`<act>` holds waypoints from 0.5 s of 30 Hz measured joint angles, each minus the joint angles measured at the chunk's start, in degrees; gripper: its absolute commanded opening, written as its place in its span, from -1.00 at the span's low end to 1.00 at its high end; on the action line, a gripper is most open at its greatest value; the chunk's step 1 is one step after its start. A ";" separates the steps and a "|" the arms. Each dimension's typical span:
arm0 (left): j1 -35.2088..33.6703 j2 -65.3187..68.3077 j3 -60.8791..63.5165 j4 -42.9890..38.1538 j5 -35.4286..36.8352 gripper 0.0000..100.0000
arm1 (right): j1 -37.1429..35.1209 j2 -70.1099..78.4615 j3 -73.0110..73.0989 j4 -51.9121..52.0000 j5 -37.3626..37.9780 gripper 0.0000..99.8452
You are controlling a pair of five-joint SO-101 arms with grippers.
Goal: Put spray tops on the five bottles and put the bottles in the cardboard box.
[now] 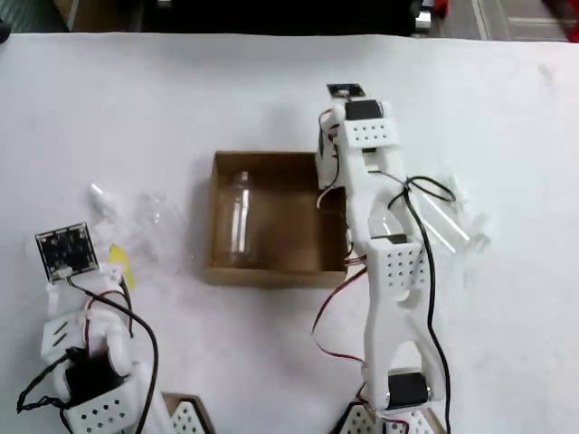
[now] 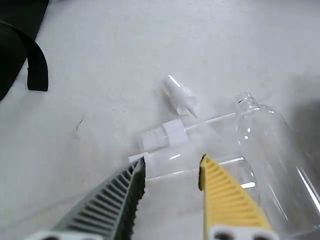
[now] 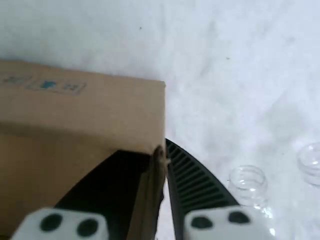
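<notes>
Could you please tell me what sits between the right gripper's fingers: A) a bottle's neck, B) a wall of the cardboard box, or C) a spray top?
B: in the right wrist view the right gripper straddles a wall of the cardboard box, one finger inside and one outside.

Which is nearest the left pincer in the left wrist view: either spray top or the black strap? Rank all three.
1. Spray top with tube, just ahead of the left pincer tips.
2. Other spray top, beyond the first.
3. Black strap, far off to the grey-fingered side.
</notes>
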 measured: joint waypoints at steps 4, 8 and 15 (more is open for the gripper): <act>0.00 0.00 0.00 0.00 0.00 -0.66 | 0.00 0.00 0.00 0.00 0.79 -0.96; 0.00 0.00 0.00 0.00 0.00 -0.66 | 0.00 0.00 0.00 0.00 0.88 -0.96; 0.00 0.00 0.00 0.00 0.00 -0.66 | 0.00 0.00 0.00 1.05 0.88 -0.78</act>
